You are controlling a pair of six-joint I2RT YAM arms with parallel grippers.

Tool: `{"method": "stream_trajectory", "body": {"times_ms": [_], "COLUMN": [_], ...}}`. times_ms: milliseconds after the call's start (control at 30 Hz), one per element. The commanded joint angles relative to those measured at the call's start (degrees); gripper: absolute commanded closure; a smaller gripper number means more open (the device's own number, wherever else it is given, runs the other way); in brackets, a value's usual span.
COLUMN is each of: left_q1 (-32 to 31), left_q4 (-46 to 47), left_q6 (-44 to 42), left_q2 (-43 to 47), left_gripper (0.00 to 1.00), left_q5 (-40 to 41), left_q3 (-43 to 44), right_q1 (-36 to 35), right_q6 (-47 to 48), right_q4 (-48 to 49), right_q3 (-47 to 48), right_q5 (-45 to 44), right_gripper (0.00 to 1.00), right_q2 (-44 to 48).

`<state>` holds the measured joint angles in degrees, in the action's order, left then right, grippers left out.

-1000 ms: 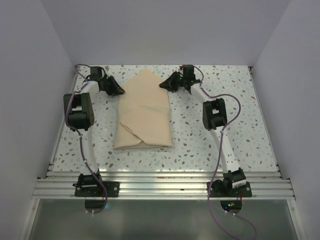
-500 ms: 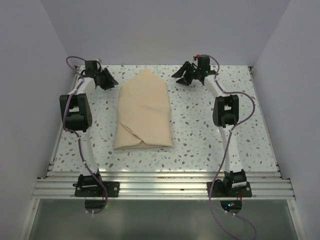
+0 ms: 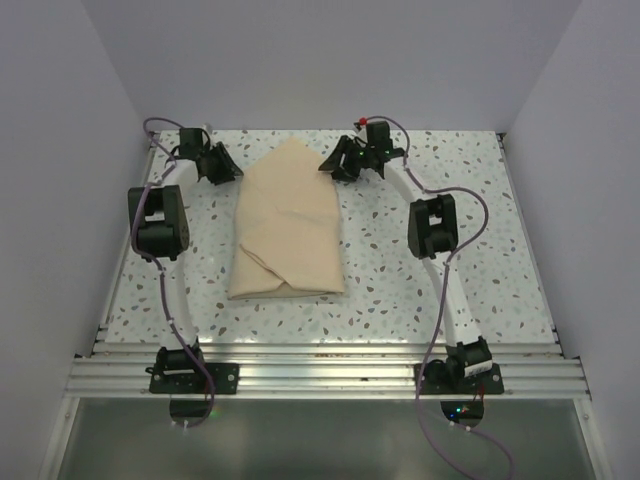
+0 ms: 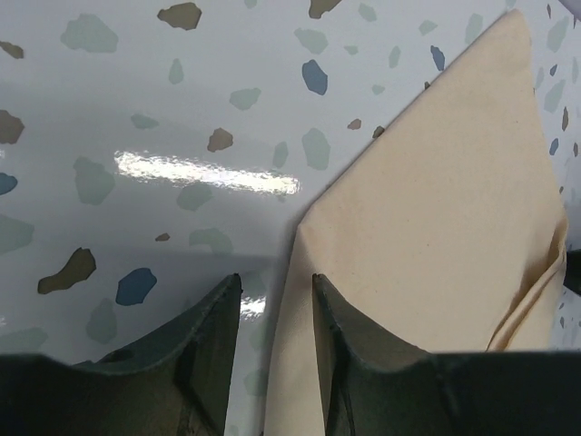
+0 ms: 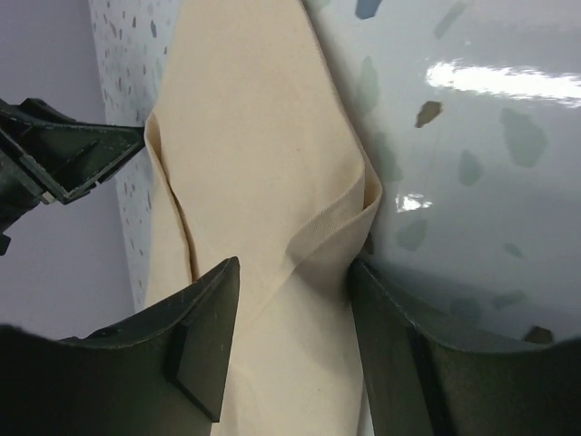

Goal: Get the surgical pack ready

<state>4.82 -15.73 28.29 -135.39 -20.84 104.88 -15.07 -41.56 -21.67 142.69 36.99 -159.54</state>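
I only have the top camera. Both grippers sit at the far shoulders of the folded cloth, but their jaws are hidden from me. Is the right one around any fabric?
Observer: Yes. The right wrist view shows the right gripper open, with a puckered ridge of the tan cloth bundle rising between its fingers.
Operator: And the left?
Observer: The left gripper is open too, though narrower. The bundle's side edge runs through the gap, so one finger is over cloth and the other over bare table.
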Motion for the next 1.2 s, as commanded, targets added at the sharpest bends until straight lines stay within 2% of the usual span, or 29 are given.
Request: {"method": "stream_trajectory", "body": {"times_ms": [0,133,433,500,533,633,667,733,900,1000,1033,1067,1133,1167], "left_q1": [-1.0,-1.2,-1.0,-0.8,-0.7,-0.6,-0.4,-0.4,-0.5,-0.4,-0.4,-0.4,-0.4,-0.4], "left_q4": [2.1,1.3,-2.8,-5.1,-4.5,-1.6,-1.0,-0.9,0.5,3.4,3.5,3.2,3.4,3.2], "left_q6": [-0.6,0.0,0.3,-0.2,-0.5,-0.2,0.0,0.8,1.8,1.9,1.5,1.2,0.2,-0.3], "left_q2": [-2.6,-4.3,-8.0,-5.5,-3.5,7.0,11.9,15.8,22.5,25.0,25.3,25.4,26.1,26.2], "left_gripper": [0.59,0.58,0.63,0.65,0.66,0.64,0.63,0.62,0.62,0.67,0.73,0.76,0.83,0.85], "left_q5": [-0.5,-1.0,-4.0,-2.3,-1.0,7.8,8.8,10.7,4.5,-2.9,-6.1,-6.8,-8.9,-9.1], "left_q3": [1.2,2.6,7.4,6.8,3.3,-4.8,-6.7,-10.1,-16.7,-22.3,-23.4,-24.4,-28.0,-28.8], "right_q1": [-1.8,-2.2,-0.8,0.0,0.4,1.7,2.5,3.3,3.7,2.9,2.8,2.2,1.5,1.3], "right_q6": [2.4,2.4,1.5,0.9,1.7,4.7,5.4,6.8,9.9,9.7,9.6,9.5,9.7,9.7], "right_q4": [-2.6,-3.1,-3.5,-3.6,-4.2,-8.6,-9.9,-11.4,-14.4,-11.0,-10.2,-8.8,-7.9,-7.6], "right_q3": [1.4,0.7,0.0,-1.8,-2.9,-4.0,-4.5,-6.5,-14.0,-22.7,-24.5,-26.2,-29.8,-30.9], "right_q5": [-3.2,-6.0,-6.0,-4.7,-4.4,-5.4,-5.5,-5.9,-3.1,-0.7,1.2,2.5,5.0,5.5], "right_gripper": [0.44,0.46,0.48,0.45,0.44,0.39,0.39,0.38,0.4,0.51,0.54,0.64,0.73,0.84], "right_q2": [-3.5,-4.2,-3.3,-1.7,0.6,5.9,7.2,11.2,17.9,23.0,23.8,25.2,25.9,26.5]}}
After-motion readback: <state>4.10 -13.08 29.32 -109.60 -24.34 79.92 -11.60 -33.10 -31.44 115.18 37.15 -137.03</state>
